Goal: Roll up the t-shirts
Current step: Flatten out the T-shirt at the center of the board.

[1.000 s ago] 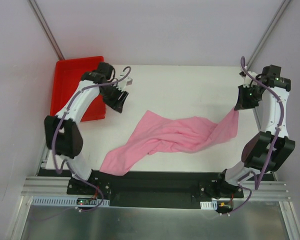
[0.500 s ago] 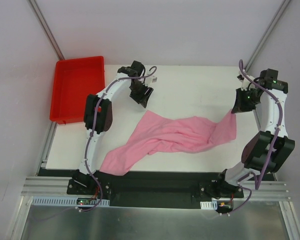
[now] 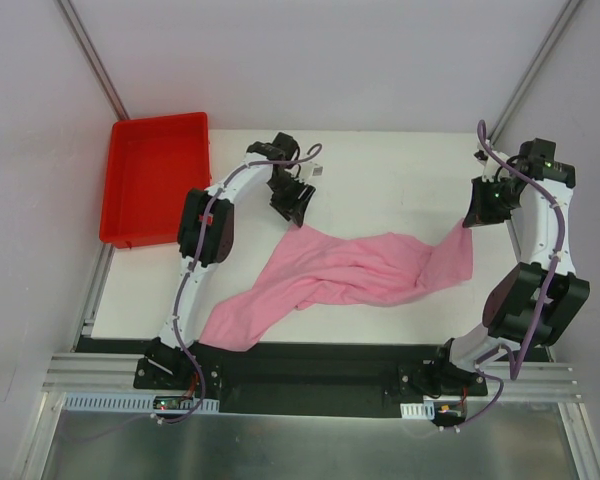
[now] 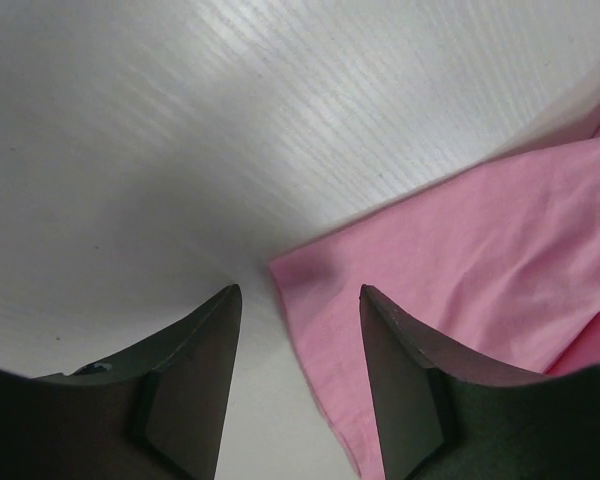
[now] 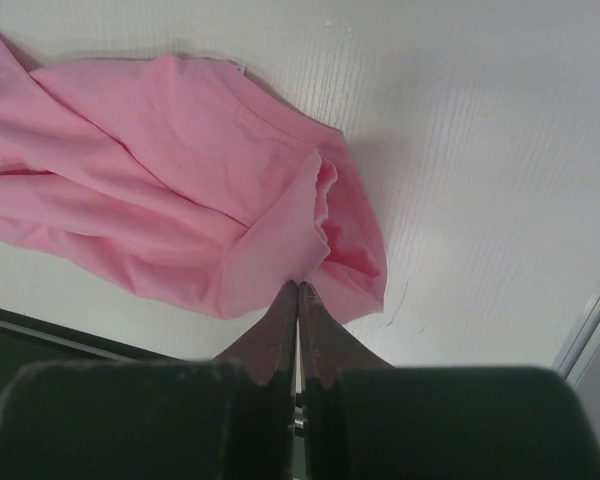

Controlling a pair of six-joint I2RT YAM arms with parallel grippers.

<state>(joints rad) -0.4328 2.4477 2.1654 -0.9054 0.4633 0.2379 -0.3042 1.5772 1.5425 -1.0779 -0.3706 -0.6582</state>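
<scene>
The light-pink t-shirt (image 3: 350, 270) lies crumpled and twisted across the white table, stretched from the front left to the right. My left gripper (image 3: 296, 212) is open just above the shirt's far left corner (image 4: 310, 275), which lies between its fingers in the left wrist view. My right gripper (image 3: 470, 222) is shut on the shirt's right edge (image 5: 280, 240) and holds it lifted a little off the table.
A red plastic tray (image 3: 155, 180) stands at the back left of the table. The table's front edge and a black base rail (image 3: 300, 365) lie below the shirt's lower left end. Metal frame posts rise at both back corners.
My left arm has swung right from over the red tray to the shirt's far left corner. My right gripper has stayed in place, still holding the shirt's edge.
</scene>
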